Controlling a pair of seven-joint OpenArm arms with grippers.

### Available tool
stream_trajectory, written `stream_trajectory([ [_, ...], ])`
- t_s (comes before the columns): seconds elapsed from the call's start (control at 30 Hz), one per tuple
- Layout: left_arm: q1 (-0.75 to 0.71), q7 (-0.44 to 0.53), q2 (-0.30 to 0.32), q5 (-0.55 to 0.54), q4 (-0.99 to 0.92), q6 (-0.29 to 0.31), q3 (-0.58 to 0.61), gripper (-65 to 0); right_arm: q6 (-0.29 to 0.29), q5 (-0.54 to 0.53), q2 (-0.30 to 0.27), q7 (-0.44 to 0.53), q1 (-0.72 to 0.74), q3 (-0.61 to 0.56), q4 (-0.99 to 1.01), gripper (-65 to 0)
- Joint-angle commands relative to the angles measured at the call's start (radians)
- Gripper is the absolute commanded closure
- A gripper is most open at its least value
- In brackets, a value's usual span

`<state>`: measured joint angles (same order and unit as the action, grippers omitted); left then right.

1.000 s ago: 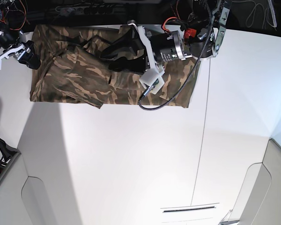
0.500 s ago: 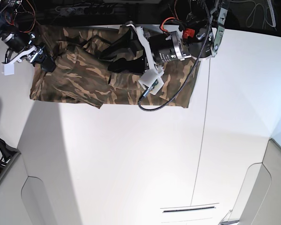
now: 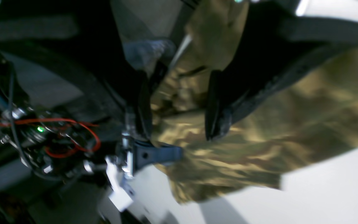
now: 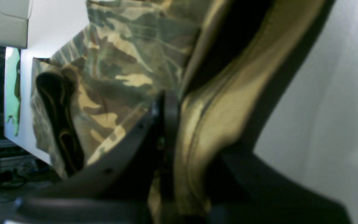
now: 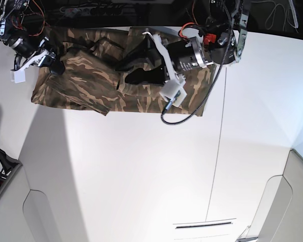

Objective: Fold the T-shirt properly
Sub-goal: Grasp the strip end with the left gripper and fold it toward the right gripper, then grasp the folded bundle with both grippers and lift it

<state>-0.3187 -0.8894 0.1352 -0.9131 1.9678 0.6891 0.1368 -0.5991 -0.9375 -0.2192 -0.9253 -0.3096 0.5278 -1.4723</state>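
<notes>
Camo T-shirt point(image 5: 91, 83) seen bunched, partly folded at best. Cloth pinched by right gripper point(image 4: 179, 130); left gripper point(image 3: 179, 105) spread around fold (blurry, probably). Folding mostly left.

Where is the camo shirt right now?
In the base view the T-shirt lies at the top of the white table, between the two grippers.

The base view is bright and sharp, the white table point(image 5: 156, 171) evenly lit, with a soft grey shadow down its left side and darkness along the far edge. The left wrist view is dim and blurred: the T-shirt point(image 3: 259, 130) smears into streaks, perhaps from motion, and the near fingers point(image 4: 166, 118) are out of focus.
</notes>
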Motion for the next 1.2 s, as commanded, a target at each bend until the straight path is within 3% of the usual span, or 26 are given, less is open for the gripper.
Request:
stream_trajectory([
  [0.0,0.006,0.021,-0.002,-0.045,0.038,0.009,-0.025,-30.7,-0.004,0.003,-0.019,0.009,0.005,0.011,-0.014,0.0],
  [0.13,0.005,-0.003,-0.002,-0.056,0.106,0.009,-0.143,-30.7,-0.003,0.020,-0.049,0.008,0.024,0.062,-0.014,0.0],
  [0.27,0.005,-0.039,-0.002,-0.055,0.115,0.009,-0.258,-30.7,-0.002,0.021,-0.113,0.002,0.059,0.125,-0.014,0.0],
  [0.5,0.000,-0.111,-0.001,-0.058,0.113,0.009,-0.458,-30.7,0.001,0.020,-0.294,0.000,0.095,0.156,-0.014,0.0],
  [0.7,-0.061,-0.114,-0.003,-0.100,0.083,0.009,-0.467,-30.7,0.001,-0.066,-0.425,-0.100,0.192,0.156,-0.015,0.0],
  [0.8,-0.097,-0.113,-0.002,-0.100,0.036,0.009,-0.414,-30.7,0.000,-0.142,-0.443,-0.176,0.265,0.156,-0.019,0.0],
  [0.97,-0.102,-0.055,-0.002,-0.096,-0.095,0.009,-0.269,-30.7,0.000,-0.171,-0.437,-0.194,0.335,0.152,-0.064,0.0],
  [1.17,-0.080,0.026,-0.009,-0.021,-0.208,0.009,-0.108,-30.7,0.000,-0.150,-0.357,-0.208,0.325,0.137,-0.282,0.0],
])
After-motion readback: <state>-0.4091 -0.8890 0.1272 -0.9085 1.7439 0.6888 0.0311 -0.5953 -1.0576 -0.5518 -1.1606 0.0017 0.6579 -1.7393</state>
